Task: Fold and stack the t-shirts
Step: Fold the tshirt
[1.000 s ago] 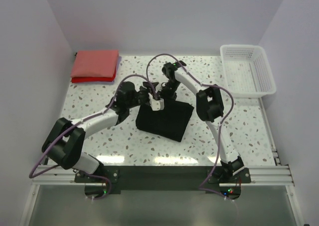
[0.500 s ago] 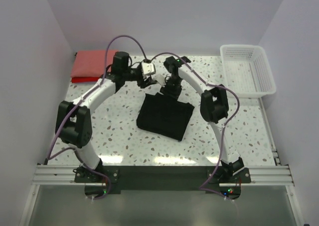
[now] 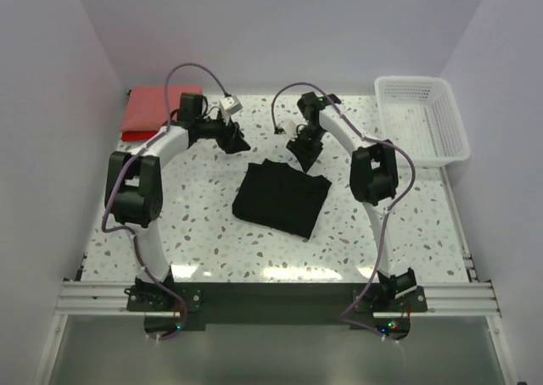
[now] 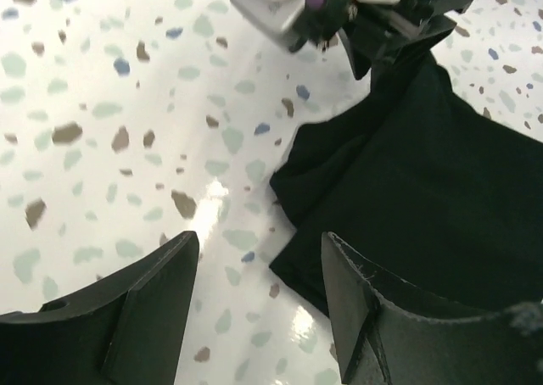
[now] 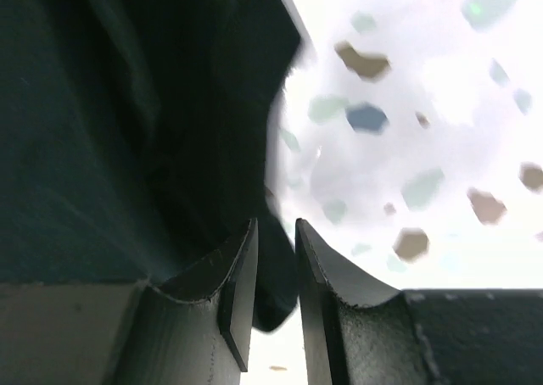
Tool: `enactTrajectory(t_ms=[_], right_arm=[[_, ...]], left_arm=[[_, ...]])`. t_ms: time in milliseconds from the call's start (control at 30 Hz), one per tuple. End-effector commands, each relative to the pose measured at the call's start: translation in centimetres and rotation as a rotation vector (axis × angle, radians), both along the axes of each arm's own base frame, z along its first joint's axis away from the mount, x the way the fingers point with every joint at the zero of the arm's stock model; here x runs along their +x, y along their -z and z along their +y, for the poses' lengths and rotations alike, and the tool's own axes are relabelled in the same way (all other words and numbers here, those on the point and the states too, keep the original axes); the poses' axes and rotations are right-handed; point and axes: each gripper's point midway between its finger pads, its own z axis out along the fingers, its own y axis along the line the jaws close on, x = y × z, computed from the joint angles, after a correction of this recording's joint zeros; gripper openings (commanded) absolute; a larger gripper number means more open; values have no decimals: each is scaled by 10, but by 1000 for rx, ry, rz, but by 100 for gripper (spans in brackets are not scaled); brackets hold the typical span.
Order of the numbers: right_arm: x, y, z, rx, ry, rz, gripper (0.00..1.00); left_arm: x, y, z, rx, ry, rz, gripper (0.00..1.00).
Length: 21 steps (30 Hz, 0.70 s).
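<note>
We read the right gripper (image 5: pixel 273 232) as part shut, nothing held: fingers slightly apart, black cloth beneath them, at the far edge of the black t-shirt (image 3: pixel 280 200). The left gripper (image 4: pixel 259 249) has its fingers apart, nothing held, over the table (image 3: pixel 187 224) just off that shirt's far-left corner. The shirt lies folded. We see the coral-red t-shirts (image 3: pixel 153 112) stacked well to its far left and the white basket (image 3: pixel 422 118) well to its far right.

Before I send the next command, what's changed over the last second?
The left pincer left the far edge of the black t-shirt and swung to the far left; it is open over the table. The right pincer shifted slightly right, still at that edge. T-shirt, red stack and basket stayed put.
</note>
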Motion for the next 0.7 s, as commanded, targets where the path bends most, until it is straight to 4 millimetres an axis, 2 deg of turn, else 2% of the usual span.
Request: enactTrajectory(t_ms=[0,133,300,333,400,467,500,533,567,667], right_arm=[[-15,6,36,140,-15,97,29],[-34,21,70,181,-106,138,29],[-55,27,105,237,-204,156,30],[-65,27,113,262,-224,179,30],[-72,23,118,294,-239,194,31],[-80,22,120,303,-258,210,32],[-80,16,122,315,-260,202,32],[-79,13,121,317,-252,196,32],[-74,11,121,318,-244,175,32],[-48,-11,123,363,-145,95,34]], left_arm=[[-4,-35,3,-34,-54,-103,65],[-20,-19,25,18,-121,-56,65],[-32,1,57,45,-189,50,61],[-39,7,64,45,-184,83,60],[-50,15,66,65,-117,74,59],[-76,22,61,53,-17,168,59],[-81,25,60,66,52,129,58],[-97,28,57,59,96,189,58],[-103,29,56,70,125,184,59],[-120,37,56,118,209,141,59]])
